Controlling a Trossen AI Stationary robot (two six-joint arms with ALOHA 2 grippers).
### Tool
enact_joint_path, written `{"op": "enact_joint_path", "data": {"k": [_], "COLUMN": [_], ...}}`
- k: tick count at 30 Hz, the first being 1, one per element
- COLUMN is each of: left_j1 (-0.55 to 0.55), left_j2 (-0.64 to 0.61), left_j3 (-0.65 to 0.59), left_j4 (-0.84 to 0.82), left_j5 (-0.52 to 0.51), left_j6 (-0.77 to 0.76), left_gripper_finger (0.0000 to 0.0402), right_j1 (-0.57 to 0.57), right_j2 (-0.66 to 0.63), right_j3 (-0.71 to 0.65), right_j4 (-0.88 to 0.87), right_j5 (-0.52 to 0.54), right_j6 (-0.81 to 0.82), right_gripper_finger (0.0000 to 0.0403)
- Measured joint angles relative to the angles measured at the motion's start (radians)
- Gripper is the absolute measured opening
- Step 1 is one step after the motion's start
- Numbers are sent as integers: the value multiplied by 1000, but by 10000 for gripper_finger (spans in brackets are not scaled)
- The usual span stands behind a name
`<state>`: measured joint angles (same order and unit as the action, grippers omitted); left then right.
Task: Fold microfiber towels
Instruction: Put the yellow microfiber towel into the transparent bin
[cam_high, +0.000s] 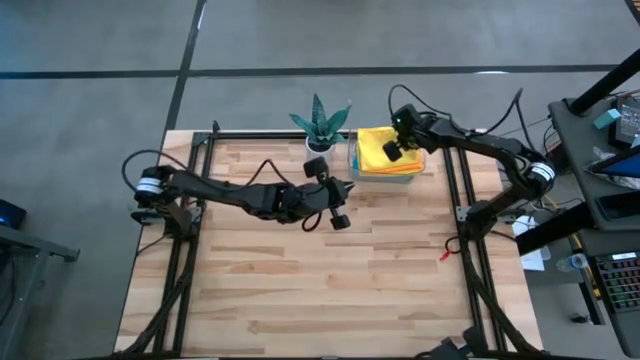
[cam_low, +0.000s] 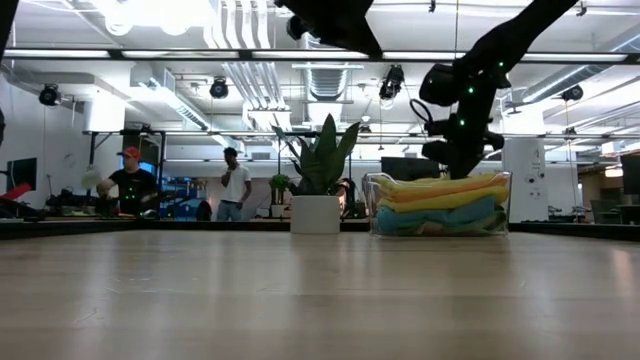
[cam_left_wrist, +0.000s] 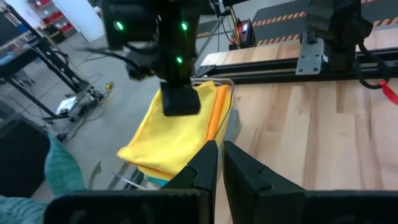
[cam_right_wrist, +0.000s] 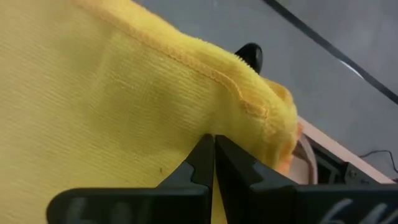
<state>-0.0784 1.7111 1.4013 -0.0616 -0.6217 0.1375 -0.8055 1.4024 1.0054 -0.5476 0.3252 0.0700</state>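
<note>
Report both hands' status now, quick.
Left hand: closed, holding nothing, above the bare table beside the tray.
Right hand: closed, holding nothing, just above the top yellow towel in the tray.

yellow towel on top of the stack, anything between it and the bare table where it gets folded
Only the clear tray wall: the yellow towel lies above its rim, so it can lift clear. The right tool is shut just above it. The left tool hangs shut over the wood beside the tray, possibly in the path.
</note>
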Motion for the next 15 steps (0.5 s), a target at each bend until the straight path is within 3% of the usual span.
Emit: {"op": "enact_joint_path", "data": {"k": [9,15], "left_j1": [-45,-91], "left_j2": [-40,-83], "left_j3": [-2,-19], "left_j4": [-3,-35], "left_j5": [-16,-31], "left_j6": [1,1], "left_gripper_finger": [10,10], "right_j1": [0,2], "right_j2": [44,2], "right_j3": [-8,9], "right_j4": [12,-11], "right_j5": [19,19], "right_j6": [-9,-17], "right_gripper_finger": [9,9]}}
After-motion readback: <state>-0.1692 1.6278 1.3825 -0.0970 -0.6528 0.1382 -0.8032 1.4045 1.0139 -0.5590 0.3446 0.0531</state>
